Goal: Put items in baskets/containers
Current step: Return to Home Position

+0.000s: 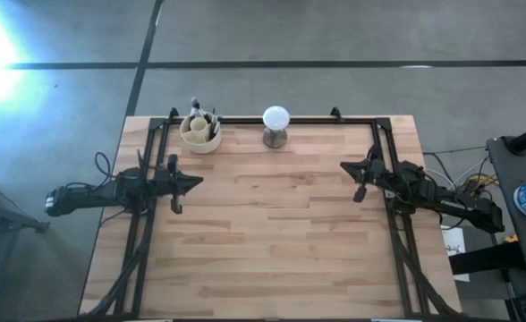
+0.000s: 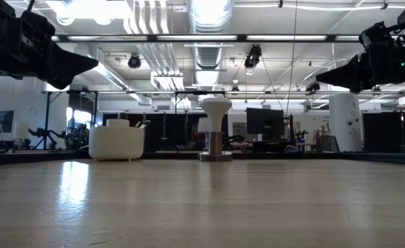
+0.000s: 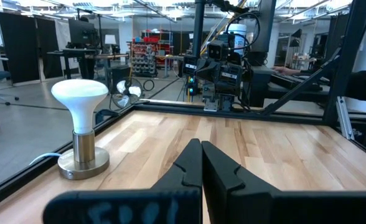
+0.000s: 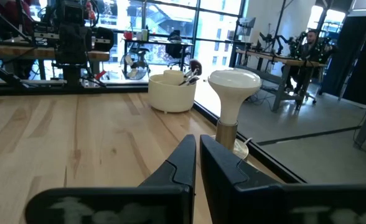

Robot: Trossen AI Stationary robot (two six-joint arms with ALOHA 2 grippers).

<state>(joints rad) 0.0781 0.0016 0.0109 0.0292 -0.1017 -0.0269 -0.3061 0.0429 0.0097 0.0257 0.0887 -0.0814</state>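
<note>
Cream cup [image 1: 200,134] sits at the worktop's [image 1: 272,233] far edge, with the brushes [image 1: 206,119] standing upright inside it. Left gripper [image 1: 195,182] hovers nearer, the cup at its twelve o'clock from above. Right gripper [image 1: 346,167] hangs well apart, the cup toward nine. Left fingers [image 3: 184,171] and right fingers [image 4: 182,163] are pressed together, empty.

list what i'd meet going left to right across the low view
left gripper, raised above the table → cream cup → white ball on its metal stand → right gripper, also raised
</note>
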